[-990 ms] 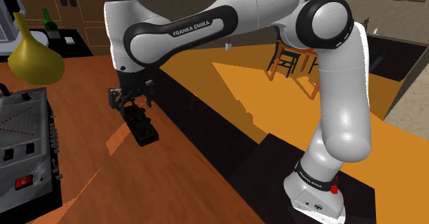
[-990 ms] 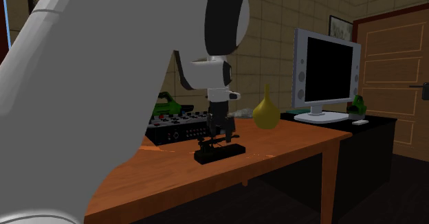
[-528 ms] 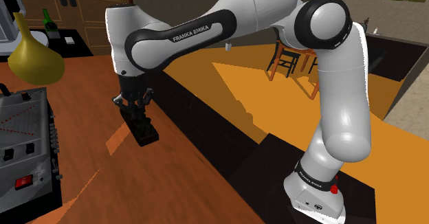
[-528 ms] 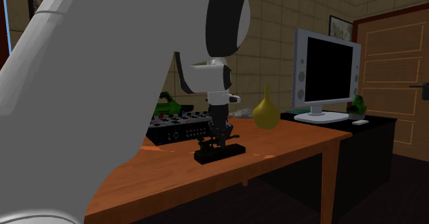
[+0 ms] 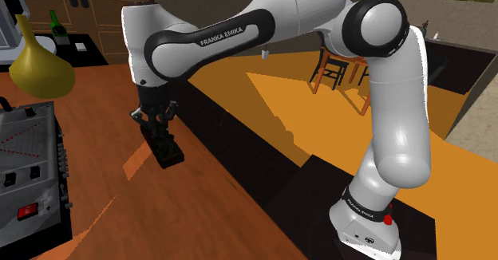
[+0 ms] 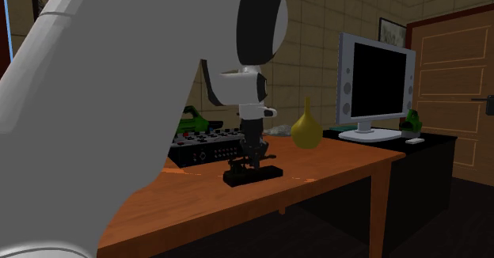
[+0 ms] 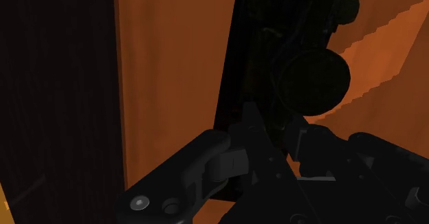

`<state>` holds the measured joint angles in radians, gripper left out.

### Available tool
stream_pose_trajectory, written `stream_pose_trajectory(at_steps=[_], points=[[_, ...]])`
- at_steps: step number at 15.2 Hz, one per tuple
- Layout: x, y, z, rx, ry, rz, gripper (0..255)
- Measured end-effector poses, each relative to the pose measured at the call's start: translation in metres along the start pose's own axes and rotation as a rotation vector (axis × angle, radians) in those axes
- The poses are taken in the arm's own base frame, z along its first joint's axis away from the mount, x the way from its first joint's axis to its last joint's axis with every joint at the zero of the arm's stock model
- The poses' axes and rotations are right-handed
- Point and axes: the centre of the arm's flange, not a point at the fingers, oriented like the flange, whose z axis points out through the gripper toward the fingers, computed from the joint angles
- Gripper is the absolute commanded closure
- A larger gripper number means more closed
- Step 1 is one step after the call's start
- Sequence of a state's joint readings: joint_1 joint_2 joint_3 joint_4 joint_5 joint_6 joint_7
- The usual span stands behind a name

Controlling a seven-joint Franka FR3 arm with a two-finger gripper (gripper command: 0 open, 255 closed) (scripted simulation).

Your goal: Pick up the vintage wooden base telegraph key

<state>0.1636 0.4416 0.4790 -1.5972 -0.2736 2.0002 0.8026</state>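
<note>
**Shoulder view.** The telegraph key renders all dark here and lies flat on the orange-brown desk. It sits at 4 o'clock from the yellow vase and 3 o'clock from the grey console. The pincer is down on the key's upper works. The base rests on the desk with no gap showing. My reading is that the grasp is the step in hand and the lift is not yet begun.

**Second exterior view.** The key sits on the desk, with the monitor off at 2 o'clock from it. The pincer comes straight down onto it. A big white arm link blocks the whole 9 o'clock side. The contact itself is too dark to read.

**Wrist view.** The fingers stand close together, with the key's dark metalwork clasped between them. As far as the gloom allows, they are clamped on the key. The round knob lies just beyond the fingertips. The next move likely calls for a straight, slow rise. The hold is on the lever works rather than the base, so the key may tip. The base's material and its far end are hard to make out.
</note>
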Motion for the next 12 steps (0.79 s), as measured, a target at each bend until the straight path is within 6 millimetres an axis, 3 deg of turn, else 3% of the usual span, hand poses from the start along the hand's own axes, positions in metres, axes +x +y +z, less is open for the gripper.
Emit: stream_pose_trajectory(at_steps=[12], points=[[0.003,0.002,-0.063,0.000,0.000,0.000,255]])
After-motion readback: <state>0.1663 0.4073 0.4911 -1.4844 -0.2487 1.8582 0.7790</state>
